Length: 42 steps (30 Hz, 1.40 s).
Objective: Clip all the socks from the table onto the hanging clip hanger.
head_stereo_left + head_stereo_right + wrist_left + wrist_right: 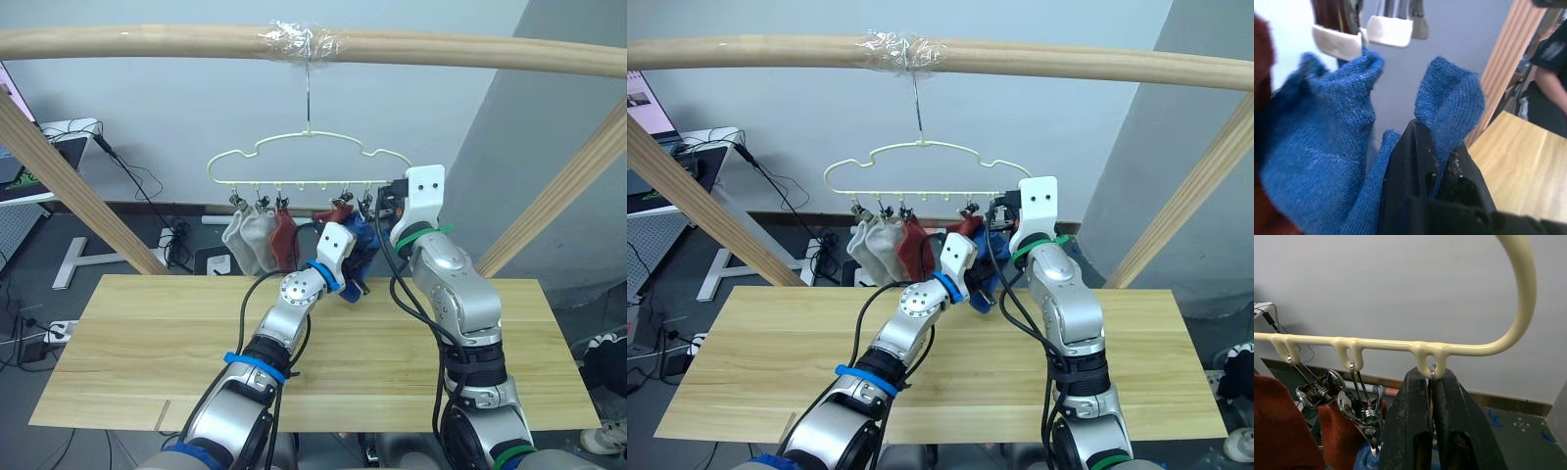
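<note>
Your reference is the clip hanger (309,162), hooked on the taped wooden pole (147,42) overhead. Below and in front of it lies the table (127,352), its pale planks bare of socks.

On the hanger, you can see two light grey socks (245,240) clipped at the end on the robot's left, with a rust-red sock (282,238) touching them on the inner side. Another rust-red sock (335,212) hangs further toward the robot's right end, and a blue sock (1308,156) is already held by a clip beside it.

Your left gripper (1437,169) sits just below the hanger's right-hand clips, its black fingers pinched narrow onto the cuff of the second blue sock (1452,105), which rises out from between them close to the clipped blue one.

Your right gripper (1432,382) is up at the hanger's bar, at the last loop on the robot's right. Its two fingers are pressed almost together around the clip (1432,373) hanging from that loop, squeezing it directly beneath the bar. The neighbouring metal clips (1359,409) dangle just beside it.
</note>
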Motion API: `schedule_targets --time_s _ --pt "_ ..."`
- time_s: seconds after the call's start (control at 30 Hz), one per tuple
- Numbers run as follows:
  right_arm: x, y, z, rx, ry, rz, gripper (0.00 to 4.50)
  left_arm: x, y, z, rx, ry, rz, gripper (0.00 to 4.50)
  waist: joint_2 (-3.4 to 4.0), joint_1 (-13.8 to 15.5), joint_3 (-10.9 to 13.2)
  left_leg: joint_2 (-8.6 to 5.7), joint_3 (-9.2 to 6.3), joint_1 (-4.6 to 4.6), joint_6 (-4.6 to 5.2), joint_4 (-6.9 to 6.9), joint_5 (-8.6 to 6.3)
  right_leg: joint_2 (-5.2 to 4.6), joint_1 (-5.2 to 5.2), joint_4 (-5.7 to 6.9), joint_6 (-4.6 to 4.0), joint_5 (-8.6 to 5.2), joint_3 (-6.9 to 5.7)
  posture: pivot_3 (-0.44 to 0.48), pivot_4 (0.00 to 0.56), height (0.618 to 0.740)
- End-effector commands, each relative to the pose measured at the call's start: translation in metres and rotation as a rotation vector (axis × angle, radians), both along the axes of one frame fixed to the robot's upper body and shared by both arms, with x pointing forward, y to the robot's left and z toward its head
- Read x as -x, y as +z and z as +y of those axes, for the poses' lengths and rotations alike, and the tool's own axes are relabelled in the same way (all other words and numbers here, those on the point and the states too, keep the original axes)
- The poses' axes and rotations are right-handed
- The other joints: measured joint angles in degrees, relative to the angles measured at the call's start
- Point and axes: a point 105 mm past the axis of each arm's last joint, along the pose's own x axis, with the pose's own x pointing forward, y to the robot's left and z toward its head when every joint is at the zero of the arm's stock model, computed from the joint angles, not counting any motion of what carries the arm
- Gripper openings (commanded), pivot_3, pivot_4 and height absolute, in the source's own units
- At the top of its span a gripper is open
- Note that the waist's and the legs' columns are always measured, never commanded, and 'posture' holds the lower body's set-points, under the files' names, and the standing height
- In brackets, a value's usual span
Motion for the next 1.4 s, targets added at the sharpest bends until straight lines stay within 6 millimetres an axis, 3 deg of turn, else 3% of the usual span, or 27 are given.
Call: schedule_targets --time_s 0.03,0.63,0.67,0.73,0.87,1.03,1.07,1.2,1.23,1.4 --pt "0.004 0.016 -0.002 -0.022 -0.001 -0.056 0.0 -0.005 0.023 0.0 0.056 0.019 -0.072 0.02 0.0 0.0 0.1 0.0 0.0 0.0 0.0 0.0 0.0 0.0 0.0 0.0 0.0 0.0 0.0 -0.087 0.192 0.705" --pt "0.006 0.018 0.0 -0.077 0.019 -0.05 0.0 -0.007 0.04 -0.004 0.128 0.026 -0.096 0.02 -0.03 0.0 0.3 0.0 -0.01 -0.02 0.0 0.0 0.0 0.0 0.0 -0.02 0.01 0.0 -0.01 -0.087 0.193 0.705" --pt "0.006 0.02 0.0 -0.091 0.019 -0.055 0.55 -0.006 0.04 -0.005 0.13 0.019 -0.096 0.0 -0.03 0.0 0.3 0.0 -0.01 -0.02 0.0 0.0 0.0 0.0 0.0 -0.02 0.01 0.0 -0.02 -0.087 0.193 0.705" --pt "0.006 0.021 -0.002 -0.094 0.015 -0.061 1.19 -0.006 0.041 -0.005 0.138 0.014 -0.096 0.0 -0.03 0.0 0.3 0.0 -0.01 -0.03 0.0 0.0 0.0 0.0 0.0 -0.02 0.0 0.0 -0.01 -0.088 0.192 0.705" --pt "0.007 0.02 -0.004 -0.1 0.009 -0.055 2.75 -0.004 0.034 -0.004 0.135 -0.009 -0.042 1.18 -0.02 0.0 0.3 0.0 -0.01 -0.03 0.0 0.0 0.0 0.0 0.0 -0.02 0.01 0.0 -0.02 -0.087 0.192 0.705" --pt "0.015 0.02 -0.008 -0.078 0.031 -0.059 4.5 0.012 0.021 -0.001 0.045 -0.106 -0.047 2.77 -0.01 -0.1 0.3 0.0 -0.01 -0.03 -0.01 -0.03 0.0 0.0 -0.01 -0.03 0.0 0.0 -0.01 -0.085 0.19 0.705" --pt "0.017 0.019 -0.009 -0.059 0.044 -0.058 4.5 0.017 0.02 0.002 0.031 -0.134 -0.052 3.08 0.0 -0.1 0.3 0.0 -0.01 -0.03 -0.01 -0.03 0.0 0.0 -0.01 -0.04 -0.01 0.0 0.0 -0.085 0.19 0.705" --pt "0.044 0.007 -0.013 0.11 0.207 -0.018 4.5 0.042 0.012 0.049 -0.082 -0.217 -0.054 4.33 0.07 -0.4 0.4 0.03 -0.01 -0.03 -0.05 -0.1 -0.02 0.0 -0.01 -0.07 -0.03 0.0 -0.01 -0.087 0.186 0.705" --pt "0.046 0.006 -0.014 0.127 0.222 -0.013 4.5 0.046 0.01 0.053 -0.1 -0.228 -0.045 4.47 0.13 -0.5 0.4 0.04 -0.02 0.01 -0.05 -0.15 -0.02 0.0 -0.01 -0.07 -0.03 0.0 0.0 -0.083 0.184 0.705" --pt "0.071 0.001 -0.014 0.331 0.426 -0.017 4.5 0.061 0.022 0.118 -0.172 -0.153 0.042 4.47 0.25 -1.0 0.6 0.04 -0.04 0.05 -0.05 -0.17 -0.01 0.0 0.0 -0.05 0.23 -0.15 -0.01 -0.064 0.176 0.705"
